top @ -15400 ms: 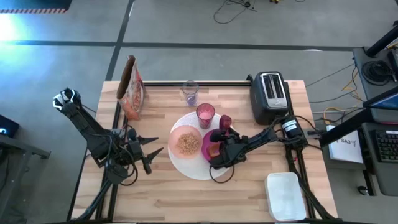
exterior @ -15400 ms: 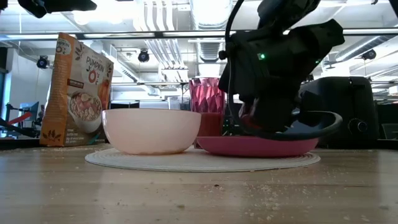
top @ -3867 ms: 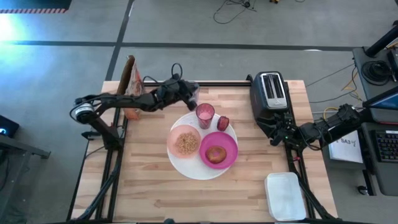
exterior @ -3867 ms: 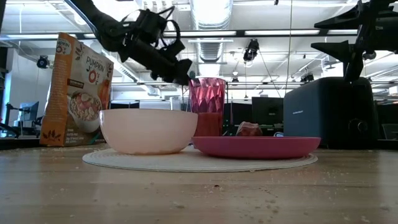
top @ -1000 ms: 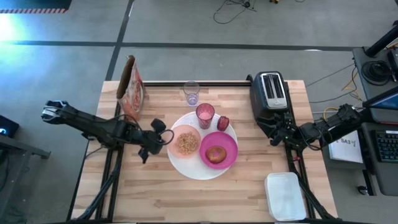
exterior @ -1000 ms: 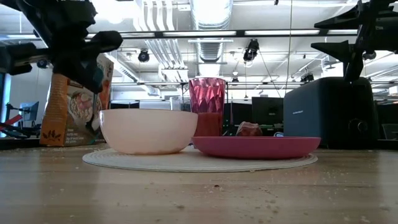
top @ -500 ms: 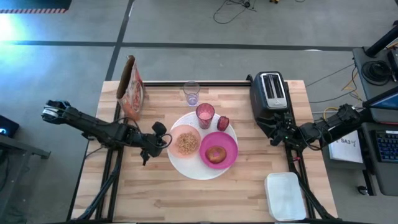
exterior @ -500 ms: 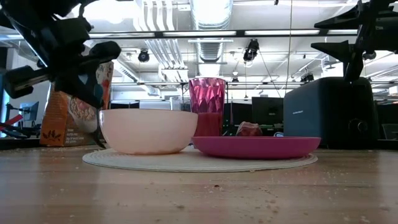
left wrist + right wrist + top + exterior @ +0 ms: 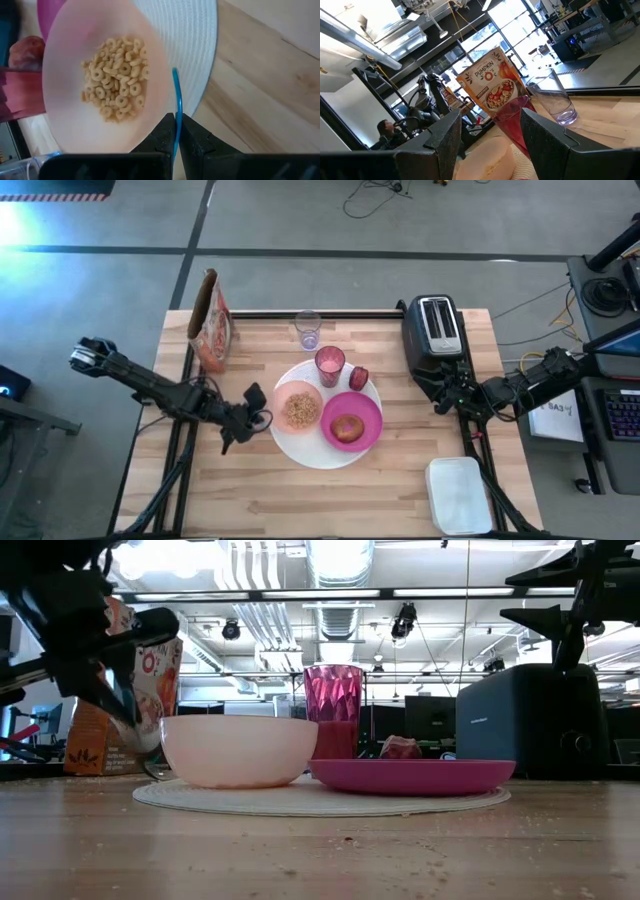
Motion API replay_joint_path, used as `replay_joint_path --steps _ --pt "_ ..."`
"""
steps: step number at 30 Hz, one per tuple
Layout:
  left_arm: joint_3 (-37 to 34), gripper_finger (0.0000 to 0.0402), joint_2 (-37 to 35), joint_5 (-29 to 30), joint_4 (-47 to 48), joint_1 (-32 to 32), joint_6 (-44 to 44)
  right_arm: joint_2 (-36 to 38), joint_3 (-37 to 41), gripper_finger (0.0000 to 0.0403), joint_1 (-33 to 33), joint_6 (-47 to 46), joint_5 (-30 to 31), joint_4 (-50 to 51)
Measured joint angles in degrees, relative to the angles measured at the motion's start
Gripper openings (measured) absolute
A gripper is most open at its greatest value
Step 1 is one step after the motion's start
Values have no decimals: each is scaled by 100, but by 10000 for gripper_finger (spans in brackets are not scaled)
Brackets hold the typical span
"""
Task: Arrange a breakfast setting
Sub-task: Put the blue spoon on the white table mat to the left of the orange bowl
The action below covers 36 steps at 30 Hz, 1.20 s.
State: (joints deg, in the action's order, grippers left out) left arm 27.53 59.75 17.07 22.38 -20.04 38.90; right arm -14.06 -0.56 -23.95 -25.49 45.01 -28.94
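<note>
The large white plate [image 9: 300, 448] carries the pale pink bowl [image 9: 298, 408] of cereal rings and the magenta plate [image 9: 365, 412] with the brown bun [image 9: 347, 427]. The pink cup [image 9: 329, 365] and the red food [image 9: 359, 377] stand at the white plate's far edge. My left gripper [image 9: 258, 418] hangs just left of the bowl, shut on the teal-handled spoon [image 9: 176, 100]. My right gripper [image 9: 490, 145] waits open with nothing between its fingers at the table's right edge, in front of the toaster. My left gripper pinches the spoon's thin teal handle [image 9: 175, 124] between its two fingers. The fingers slant down from the table's left, and the spoon lies along them. The handle sticks out past the fingertips, beside the bowl's outer wall [image 9: 159, 90] and over the white plate's rim [image 9: 197, 60].
A cereal box [image 9: 210, 330] stands at the far left and a clear tumbler [image 9: 307, 330] behind the cup. The black toaster [image 9: 435, 335] sits at the far right, and a white lidded container [image 9: 458, 495] at the near right. Bare wood lies along the near edge.
My left gripper has sunk and drifted a little toward the table's near edge, staying left of the bowl. Its wrist has turned a long way, and it has shut on the spoon.
</note>
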Motion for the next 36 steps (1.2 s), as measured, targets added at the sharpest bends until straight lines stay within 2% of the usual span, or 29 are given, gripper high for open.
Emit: replay_joint_path --steps 17,26,30,36 --pt "-477 0 68 57 -1037 -19 282 2 0 192 -2 0 0 1" --pt "-477 0 750 45 -1607 -19 -475 2 0 192 -2 0 0 1" --pt "-477 0 1130 47 -1811 -19 -438 2 0 192 -2 0 0 1" --pt "-477 0 1418 107 -1977 -104 154 2 0 192 -1 1 0 -1"
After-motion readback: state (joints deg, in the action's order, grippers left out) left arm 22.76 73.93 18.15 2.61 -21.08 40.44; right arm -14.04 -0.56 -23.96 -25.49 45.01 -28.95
